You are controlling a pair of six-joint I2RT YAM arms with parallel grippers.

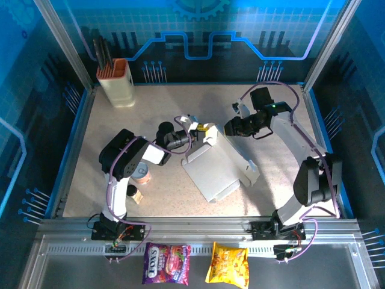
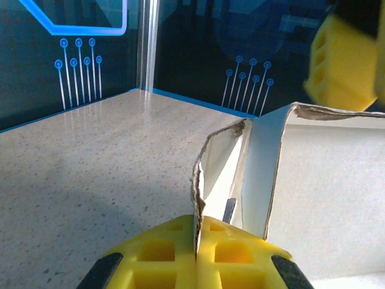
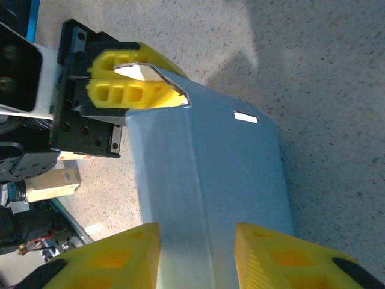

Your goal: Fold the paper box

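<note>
left pincer [image 2: 197, 226] clamps a raised flap [image 2: 201, 162] of the thin white-grey creased cardboard box [image 1: 213, 171], just ahead of its tips. right pincer [image 3: 195, 232] straddles the box's folded panel [image 3: 204, 162], jaws half apart, grip unclear. opposing pulls could tear the flap.

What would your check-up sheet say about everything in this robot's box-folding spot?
Surface: speckled beige table.
Job's things: paper box, partly folded, one panel raised, mid-table.
Clutter: cream holder with orange top in back-left corner; small round container by left arm; purple snack bag and yellow snack bag on front ledge.
Grippers: left gripper shut on a box flap; right gripper straddles the raised panel, grip unclear.
Cables: purple cables loop along both arms.
Surroundings: blue-lit panels, aluminium frame.
</note>
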